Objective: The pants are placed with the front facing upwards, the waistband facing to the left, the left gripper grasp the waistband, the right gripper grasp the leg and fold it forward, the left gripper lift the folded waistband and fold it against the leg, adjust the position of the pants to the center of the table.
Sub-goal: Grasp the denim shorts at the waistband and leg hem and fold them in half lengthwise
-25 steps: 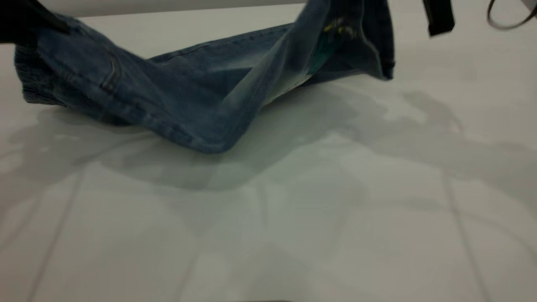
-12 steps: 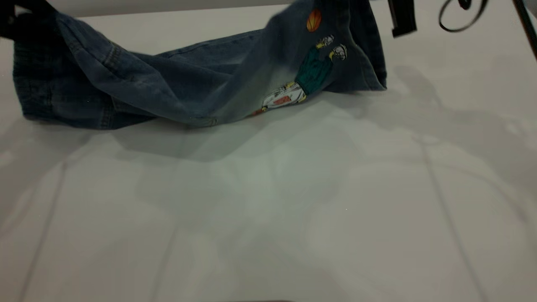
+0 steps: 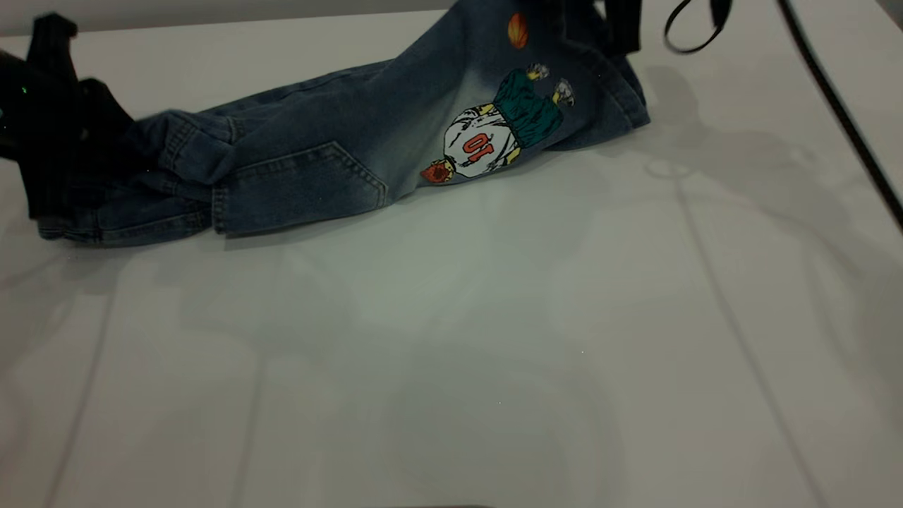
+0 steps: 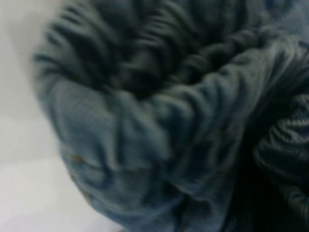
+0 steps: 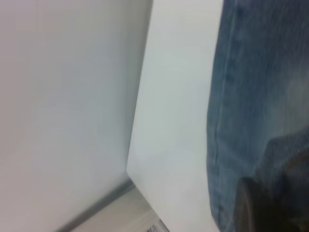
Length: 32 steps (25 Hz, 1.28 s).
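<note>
The pants (image 3: 367,141) lie lengthwise across the far part of the table (image 3: 451,367), back pocket (image 3: 303,187) and cartoon print (image 3: 494,137) facing up. Their left end is bunched, and my left gripper (image 3: 92,148) is shut on the waistband (image 4: 193,96), which fills the left wrist view with gathered denim. At the far right the leg end rises off the table to my right gripper (image 3: 621,32), shut on the leg (image 5: 256,96). One dark finger (image 5: 253,208) presses against the denim in the right wrist view.
A black cable (image 3: 839,106) runs down the right side of the table, with a loop (image 3: 688,35) hanging near the right gripper. The table's far edge (image 3: 282,17) is just behind the pants. The wide near half of the table lies in front of them.
The hanging pants have come down and turned over, so pocket and print now face up and most of the cloth rests on the table. Both grippers have dropped lower; the right one moved left.
</note>
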### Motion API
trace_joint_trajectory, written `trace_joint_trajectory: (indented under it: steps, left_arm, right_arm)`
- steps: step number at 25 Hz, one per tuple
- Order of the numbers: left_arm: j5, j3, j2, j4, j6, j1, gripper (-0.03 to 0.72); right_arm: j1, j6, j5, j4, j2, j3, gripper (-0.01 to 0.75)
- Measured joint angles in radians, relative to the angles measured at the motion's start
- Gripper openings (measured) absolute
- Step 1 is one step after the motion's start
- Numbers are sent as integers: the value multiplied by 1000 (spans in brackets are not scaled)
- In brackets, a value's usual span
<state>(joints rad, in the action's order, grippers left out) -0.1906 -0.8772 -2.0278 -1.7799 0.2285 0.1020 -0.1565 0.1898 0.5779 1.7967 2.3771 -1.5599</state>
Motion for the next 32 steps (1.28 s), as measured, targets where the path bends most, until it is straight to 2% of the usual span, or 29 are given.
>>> trace_joint_trajectory:
  steps: [7,12,22,26,32]
  left_arm:
    - [5,-31,-7,0,-17,0,98]
    - [3,-101,-9,1,110,0,98]
    - [61,-149,-15,1,299,0,98]
    - [120,-149,-15,1,331,0,98]
    - [134,-149,-15,1,486,0,98]
  right_arm:
    - [0,-62,33,0,147,-171,43]
    - [0,-59,50,-1,162,-235,43]
    - [14,-49,-22,-1,181,-242,43]
    - [19,-49,-24,0,208,-242,45]
    - [23,-32,-16,0,225,-242,50]
